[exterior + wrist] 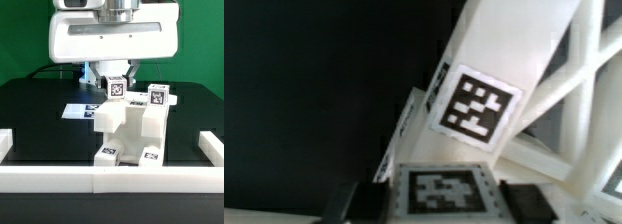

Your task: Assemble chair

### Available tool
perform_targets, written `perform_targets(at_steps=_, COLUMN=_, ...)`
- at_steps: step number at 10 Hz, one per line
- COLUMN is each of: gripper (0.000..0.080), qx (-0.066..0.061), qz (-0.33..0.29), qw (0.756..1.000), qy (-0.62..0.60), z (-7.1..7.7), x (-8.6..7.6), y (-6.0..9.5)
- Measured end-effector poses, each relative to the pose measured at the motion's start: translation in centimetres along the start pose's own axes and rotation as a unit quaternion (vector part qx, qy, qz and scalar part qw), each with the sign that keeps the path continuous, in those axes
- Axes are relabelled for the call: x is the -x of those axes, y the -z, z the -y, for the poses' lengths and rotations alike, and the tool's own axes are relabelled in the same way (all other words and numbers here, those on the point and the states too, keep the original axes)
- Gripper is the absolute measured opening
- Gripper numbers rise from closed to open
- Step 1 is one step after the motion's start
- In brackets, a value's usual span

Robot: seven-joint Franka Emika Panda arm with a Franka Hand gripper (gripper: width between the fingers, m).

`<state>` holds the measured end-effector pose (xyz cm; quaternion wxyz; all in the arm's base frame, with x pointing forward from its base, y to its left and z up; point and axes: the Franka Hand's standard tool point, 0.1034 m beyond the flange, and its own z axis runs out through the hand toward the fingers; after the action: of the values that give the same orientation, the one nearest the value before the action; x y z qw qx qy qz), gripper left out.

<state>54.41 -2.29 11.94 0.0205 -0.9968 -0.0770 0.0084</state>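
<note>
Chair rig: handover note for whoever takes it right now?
Gripper: shut on a tagged white chair part, held at the top of the assembly.
Chair: partly built, standing mid-table just behind the front border wall; a second tagged post stands up on the exterior view's right.
Marker board: flat on the table behind, on the exterior view's left.
Done: main body stands together.
Left: cannot tell whether the held part is fully seated; check that before releasing.

chair (pixel 128 128): on table (pixel 40 110), behind border wall (pixel 60 178) | marker board (pixel 78 109): behind chair
</note>
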Motion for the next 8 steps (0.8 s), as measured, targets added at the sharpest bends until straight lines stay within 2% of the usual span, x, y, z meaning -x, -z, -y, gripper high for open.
perform_targets(at_steps=8, gripper=0.0289, qx=0.004, qz=-0.005, qw=1.000, qy=0.008, z=-0.28, x=-0.24, y=-0.01)
